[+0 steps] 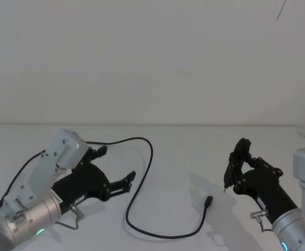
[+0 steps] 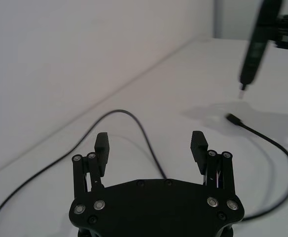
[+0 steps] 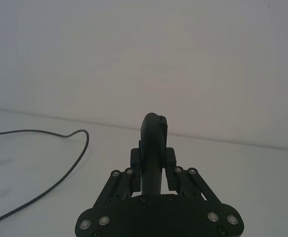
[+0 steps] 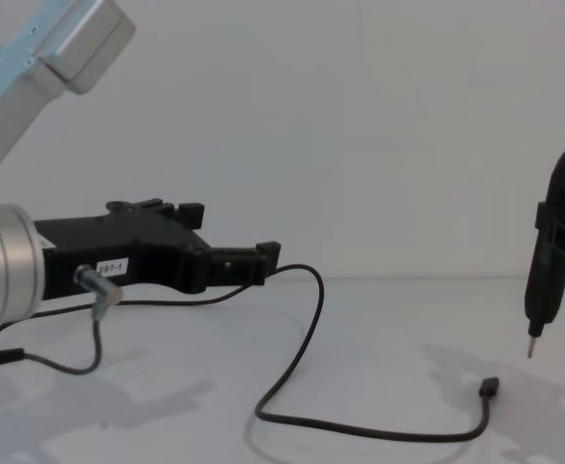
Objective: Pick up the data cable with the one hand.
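Left pincer [image 1: 117, 163], spread wide, hovers low over the table [image 1: 184, 151]. Cable [image 1: 152, 150] lies on the table beneath and ahead, running lengthwise between the fingers [image 2: 101, 143], plug [image 1: 209, 201] off to the right. Right pincer [image 1: 236, 170], clamped on a tool [image 1: 240, 149], is farther from that stretch.

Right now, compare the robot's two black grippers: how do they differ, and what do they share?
The bulky black left gripper has its jaws open and empty; the black right gripper has its jaws shut on a slim black pen-shaped tool. The left gripper reaches out level beside the loop of the thin black data cable; the right gripper holds its tool upright, tip down, near the cable's far end. Both are black grippers on silver wrists.
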Available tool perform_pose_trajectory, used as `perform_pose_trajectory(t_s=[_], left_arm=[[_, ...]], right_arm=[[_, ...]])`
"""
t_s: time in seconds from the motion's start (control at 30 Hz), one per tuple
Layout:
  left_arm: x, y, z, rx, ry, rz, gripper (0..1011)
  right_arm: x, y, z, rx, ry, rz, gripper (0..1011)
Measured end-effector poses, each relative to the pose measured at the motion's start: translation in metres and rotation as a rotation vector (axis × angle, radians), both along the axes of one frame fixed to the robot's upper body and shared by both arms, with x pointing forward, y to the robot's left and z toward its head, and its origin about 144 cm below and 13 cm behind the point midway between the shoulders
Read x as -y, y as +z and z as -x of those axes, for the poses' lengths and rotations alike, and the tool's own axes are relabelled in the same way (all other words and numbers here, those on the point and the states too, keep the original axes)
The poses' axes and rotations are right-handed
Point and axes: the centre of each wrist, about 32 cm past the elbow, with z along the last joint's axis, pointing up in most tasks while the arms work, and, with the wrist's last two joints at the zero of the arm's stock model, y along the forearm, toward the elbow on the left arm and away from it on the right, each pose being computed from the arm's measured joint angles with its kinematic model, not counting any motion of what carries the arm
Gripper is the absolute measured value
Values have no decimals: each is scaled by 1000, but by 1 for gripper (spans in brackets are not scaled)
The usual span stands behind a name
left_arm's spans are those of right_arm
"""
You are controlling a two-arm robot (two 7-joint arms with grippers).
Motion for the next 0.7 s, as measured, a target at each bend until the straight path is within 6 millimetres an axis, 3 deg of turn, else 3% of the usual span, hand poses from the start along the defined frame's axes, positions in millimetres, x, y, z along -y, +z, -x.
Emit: perform_pose_trajectory(t_s=[0.27, 0.7], left_arm=[[-12, 15, 5, -70, -128, -51, 1001], [-14, 38, 5, -159, -340, -161, 1001]], right_arm=[[0, 0, 0, 0, 0, 0, 279], [0, 0, 0, 0, 0, 0, 279]])
